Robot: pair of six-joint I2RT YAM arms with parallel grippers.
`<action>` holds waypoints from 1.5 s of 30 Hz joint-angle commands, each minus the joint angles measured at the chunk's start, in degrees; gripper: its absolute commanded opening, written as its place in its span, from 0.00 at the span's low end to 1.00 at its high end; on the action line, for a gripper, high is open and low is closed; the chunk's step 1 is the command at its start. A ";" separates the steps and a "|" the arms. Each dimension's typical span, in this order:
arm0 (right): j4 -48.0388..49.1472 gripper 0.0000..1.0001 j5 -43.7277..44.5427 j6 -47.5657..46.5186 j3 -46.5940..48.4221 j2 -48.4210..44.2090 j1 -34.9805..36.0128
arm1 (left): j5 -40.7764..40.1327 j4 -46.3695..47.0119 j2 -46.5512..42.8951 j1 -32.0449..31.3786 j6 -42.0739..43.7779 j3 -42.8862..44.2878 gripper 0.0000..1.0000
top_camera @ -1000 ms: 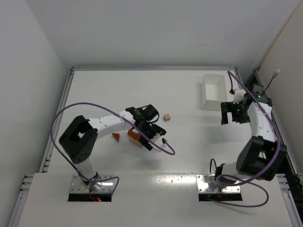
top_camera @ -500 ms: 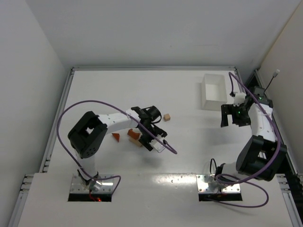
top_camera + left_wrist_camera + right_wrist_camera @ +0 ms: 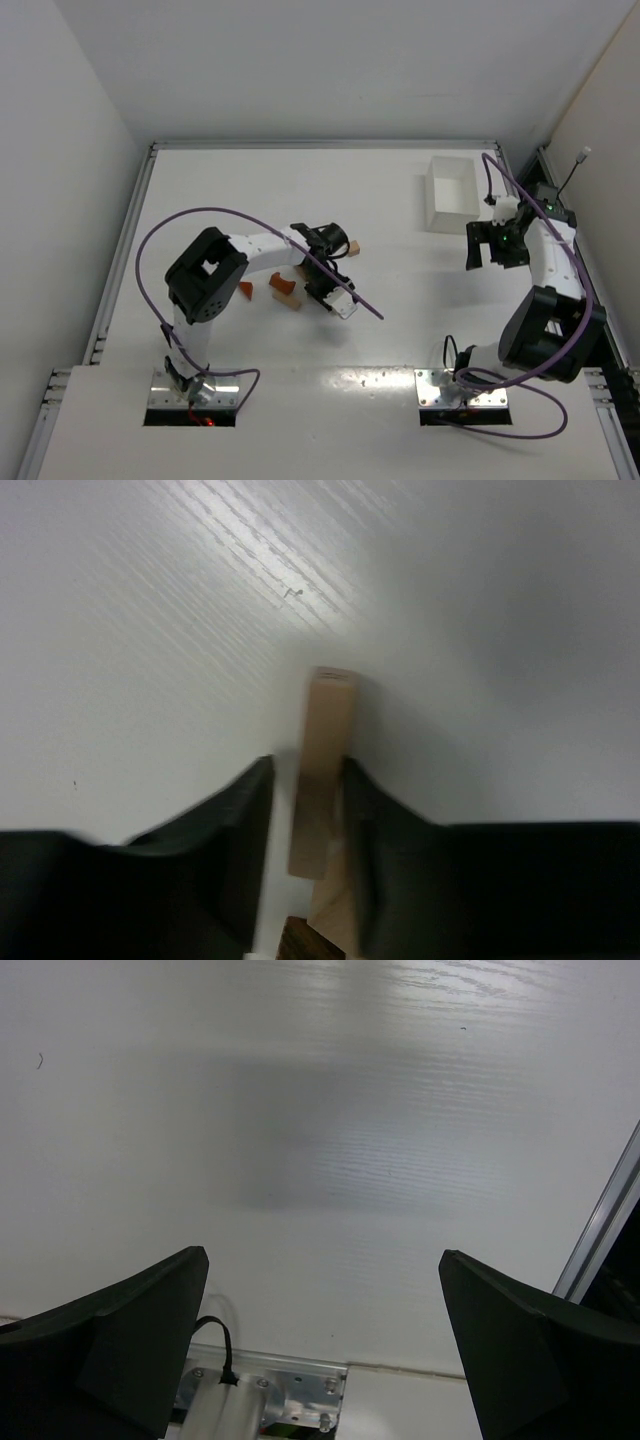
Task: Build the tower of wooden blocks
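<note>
Top view: your left gripper hangs low over the table, just at 3 o'clock of the loose pile. That pile is a reddish-brown arch piece, a tan block touching it, and a reddish wedge further out at 9 o'clock. The small cube sits apart at 1 o'clock of the gripper. Nothing is stacked yet, so I judge the tower barely begun. Your right gripper is parked well away, with the white tray at its 11 o'clock, likely to keep clear.

Left wrist view: a pale tan bar runs lengthwise between the fingers of the left gripper, its free end poking out towards 12 o'clock. The jaws are drawn in narrow around it. The right finger looks to be touching it, while a thin pale gap shows by the left finger, so you cannot tell whether the grip is firm. A dark reddish-brown piece peeks in at 6 o'clock.

Right wrist view: the right gripper is spread wide and holds nothing, over bare table
</note>
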 commanded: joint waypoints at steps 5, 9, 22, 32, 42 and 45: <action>-0.42 1.00 -1.61 -1.05 2.31 1.32 -0.29 | 2.15 0.53 -0.10 0.03 -0.94 -0.10 0.00; -0.42 1.00 -2.13 -1.05 2.31 2.37 -0.29 | 1.62 3.51 -0.10 1.26 -10.87 2.96 0.00; 0.10 1.00 -5.12 -1.05 6.26 6.67 1.29 | -14.45 18.29 7.19 11.45 -41.92 21.43 0.00; 0.10 1.00 -4.59 -1.05 8.82 7.91 1.30 | -14.37 12.58 13.70 13.30 -41.49 23.54 0.00; -0.42 1.00 -4.59 -1.05 8.29 7.91 1.82 | -9.11 6.07 4.66 15.15 -38.76 9.31 0.00; -0.42 1.00 -4.59 -1.05 7.77 7.91 1.82 | -8.57 5.37 0.78 15.15 -39.28 5.53 0.00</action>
